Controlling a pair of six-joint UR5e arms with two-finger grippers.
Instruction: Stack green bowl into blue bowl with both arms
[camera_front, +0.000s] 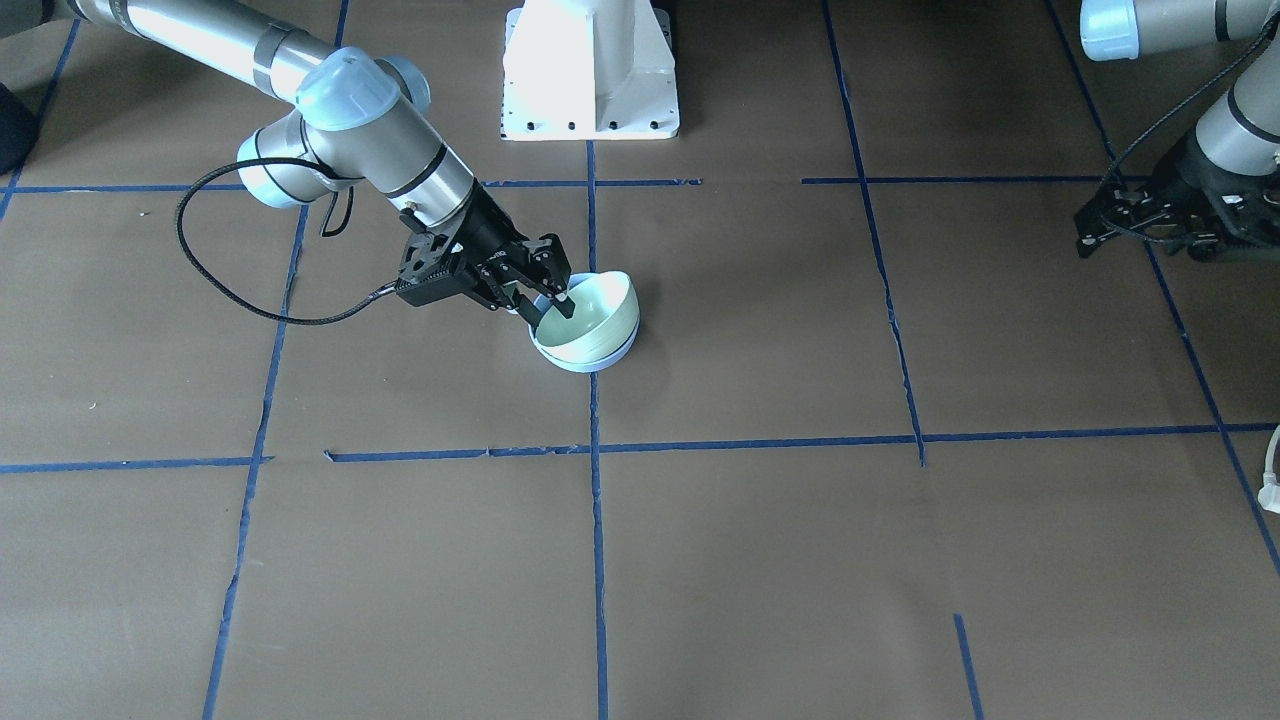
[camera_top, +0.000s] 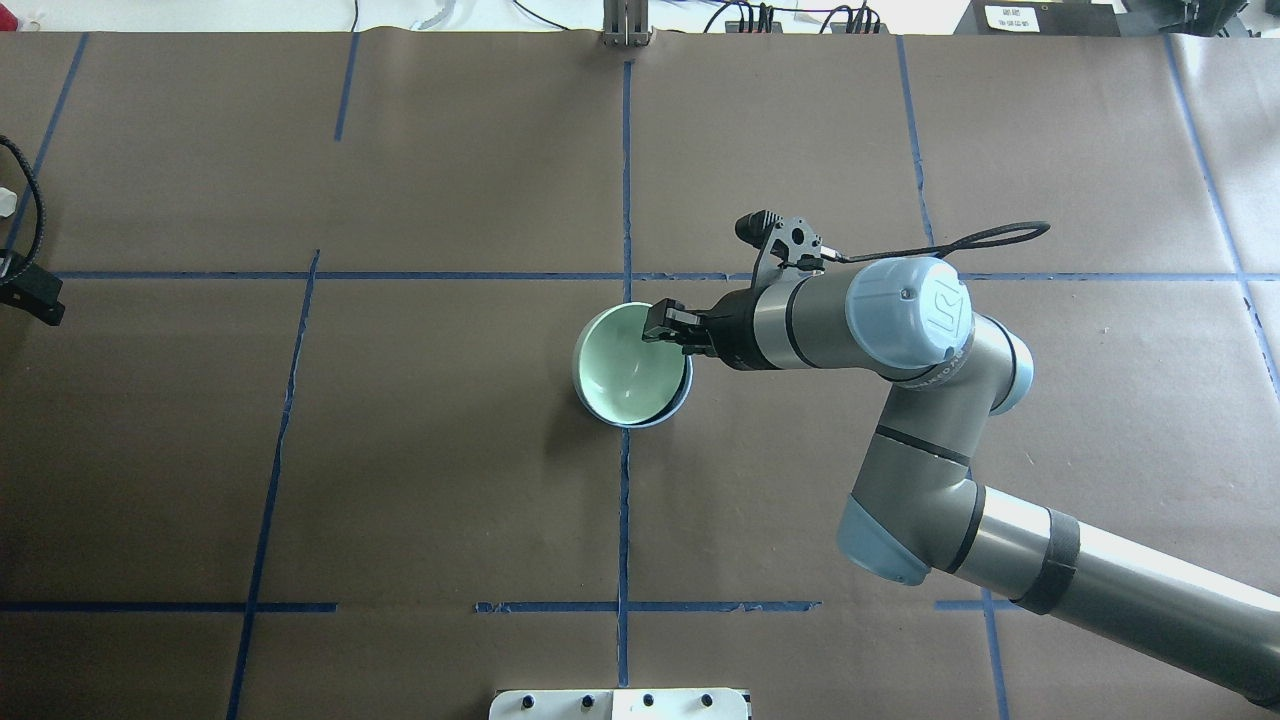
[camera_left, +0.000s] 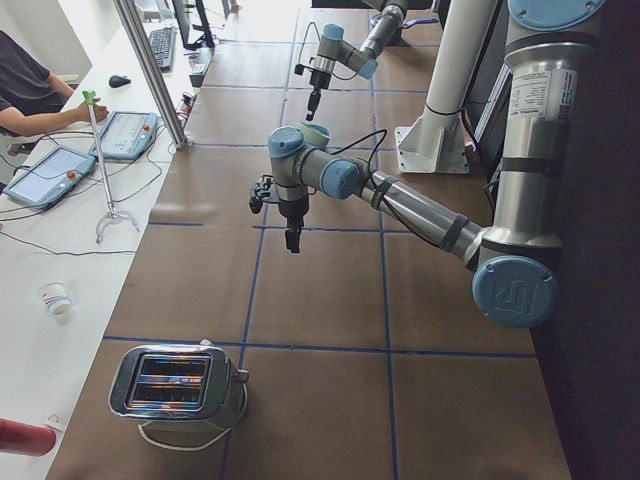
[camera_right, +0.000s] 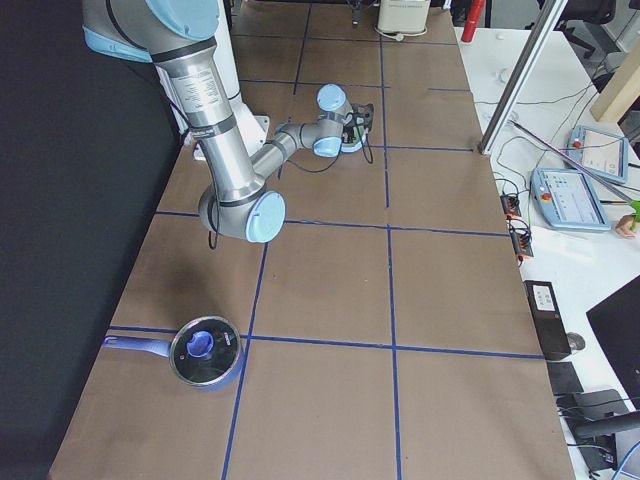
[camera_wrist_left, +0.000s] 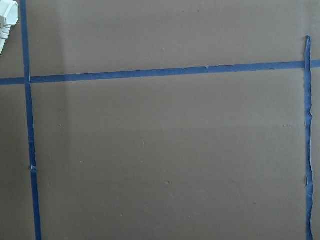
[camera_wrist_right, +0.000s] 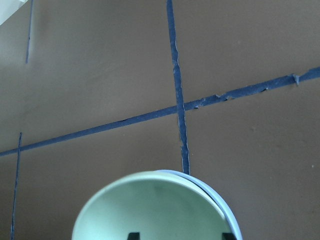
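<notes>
The green bowl (camera_front: 590, 320) sits nested inside the blue bowl (camera_front: 592, 364) near the table's middle, tilted a little, with the blue rim showing around it. My right gripper (camera_front: 545, 300) is open at the bowls' rim on the robot's side, its fingertips apart over the green inside. In the overhead view it (camera_top: 655, 330) reaches over the green bowl (camera_top: 625, 365) and the blue bowl (camera_top: 682, 400). The right wrist view shows the green bowl (camera_wrist_right: 155, 210) with the blue rim (camera_wrist_right: 231, 220) behind it. My left gripper (camera_front: 1090, 225) hangs far off at the table's side, apparently open and empty.
The white pedestal base (camera_front: 590, 70) stands behind the bowls. A toaster (camera_left: 175, 380) sits at the table's left end, and a lidded blue pot (camera_right: 205, 350) at the right end. A white plug (camera_front: 1272, 480) lies at the edge. Blue tape lines cross the brown table.
</notes>
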